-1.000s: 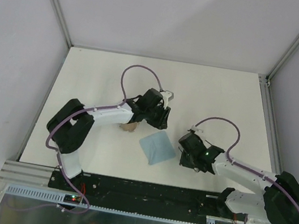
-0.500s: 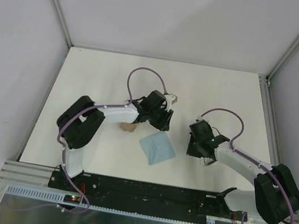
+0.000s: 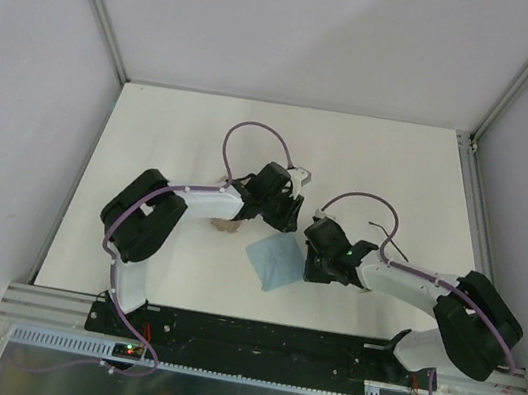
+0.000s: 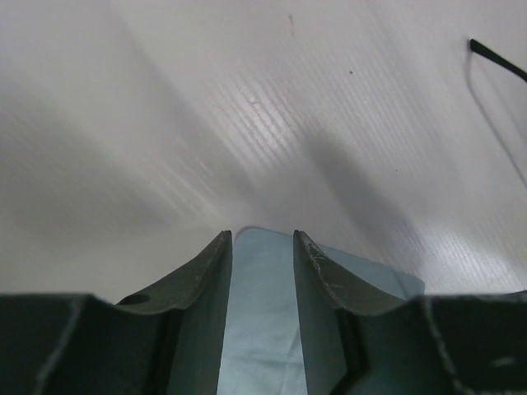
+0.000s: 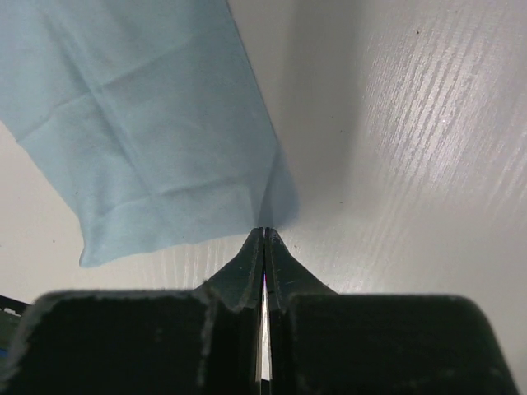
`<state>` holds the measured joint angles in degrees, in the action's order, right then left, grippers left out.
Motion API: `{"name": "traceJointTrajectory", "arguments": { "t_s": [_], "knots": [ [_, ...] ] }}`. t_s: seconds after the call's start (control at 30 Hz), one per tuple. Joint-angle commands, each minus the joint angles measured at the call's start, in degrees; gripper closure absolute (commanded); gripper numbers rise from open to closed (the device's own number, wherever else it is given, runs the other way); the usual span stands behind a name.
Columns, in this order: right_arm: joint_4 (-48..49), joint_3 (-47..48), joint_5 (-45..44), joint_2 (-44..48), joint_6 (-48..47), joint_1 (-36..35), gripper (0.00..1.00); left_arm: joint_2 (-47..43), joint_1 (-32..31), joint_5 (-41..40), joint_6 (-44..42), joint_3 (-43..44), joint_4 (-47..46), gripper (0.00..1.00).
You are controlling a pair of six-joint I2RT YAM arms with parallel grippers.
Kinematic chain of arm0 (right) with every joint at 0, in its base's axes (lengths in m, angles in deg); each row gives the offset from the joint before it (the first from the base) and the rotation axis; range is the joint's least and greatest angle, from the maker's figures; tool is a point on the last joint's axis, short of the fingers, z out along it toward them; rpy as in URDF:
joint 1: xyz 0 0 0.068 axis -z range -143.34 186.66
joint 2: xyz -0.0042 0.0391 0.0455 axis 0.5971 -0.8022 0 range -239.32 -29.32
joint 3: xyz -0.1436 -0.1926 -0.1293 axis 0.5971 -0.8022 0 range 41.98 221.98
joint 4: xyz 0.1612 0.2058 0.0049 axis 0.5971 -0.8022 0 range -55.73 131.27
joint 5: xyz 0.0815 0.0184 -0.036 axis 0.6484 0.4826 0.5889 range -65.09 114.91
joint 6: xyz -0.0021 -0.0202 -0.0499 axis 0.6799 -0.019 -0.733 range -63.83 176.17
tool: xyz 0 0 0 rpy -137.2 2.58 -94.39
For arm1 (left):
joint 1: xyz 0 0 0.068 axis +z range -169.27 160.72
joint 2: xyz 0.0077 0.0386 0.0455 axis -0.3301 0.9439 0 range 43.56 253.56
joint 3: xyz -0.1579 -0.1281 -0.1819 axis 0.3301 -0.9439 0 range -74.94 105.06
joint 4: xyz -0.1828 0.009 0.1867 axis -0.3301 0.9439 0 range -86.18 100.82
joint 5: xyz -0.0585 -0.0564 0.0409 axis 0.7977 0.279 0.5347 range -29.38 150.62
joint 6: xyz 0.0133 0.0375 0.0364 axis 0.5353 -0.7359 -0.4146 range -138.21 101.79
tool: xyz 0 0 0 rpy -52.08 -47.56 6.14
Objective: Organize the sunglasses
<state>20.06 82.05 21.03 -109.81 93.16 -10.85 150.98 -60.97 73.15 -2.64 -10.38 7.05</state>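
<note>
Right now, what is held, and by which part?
The right gripper is shut at a corner of the light blue cloth; a true pinch cannot be told. The left gripper is open, holding nothing.

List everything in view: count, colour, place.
table: one, white, fills the enclosure floor
sunglasses: one pair, thin black frame, lying on the table right of centre
cloth: one, light blue, flat near the table's front centre
case: one, beige, just left of the cloth, partly hidden in the top view
left hand: one, black, open, over the cloth
right hand: one, black, shut, fingertips at the cloth's edge; whether it pinches the cloth is unclear
</note>
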Motion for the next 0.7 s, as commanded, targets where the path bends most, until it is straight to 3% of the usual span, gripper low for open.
{"name": "traceJointTrajectory", "arguments": {
  "t_s": [0.0, 0.27, 0.67],
  "knots": [
    [2.84, 1.84, 0.32, -2.16, 1.58, 0.48, 1.0, -2.52, 0.9, -0.77, 0.42, -1.25, -2.84, 0.59],
    [2.64, 1.84, 1.77, -5.45, -0.56, 5.56, 1.0, -2.61, 1.35, -0.78, 0.07, -1.74, -2.87, 0.59],
    [-3.11, 9.62, 2.79, -10.45, -12.74, 15.99, 1.0, 2.18, 3.85, 0.6, 0.04, 0.75, -2.87, 0.61]
  ]
}}
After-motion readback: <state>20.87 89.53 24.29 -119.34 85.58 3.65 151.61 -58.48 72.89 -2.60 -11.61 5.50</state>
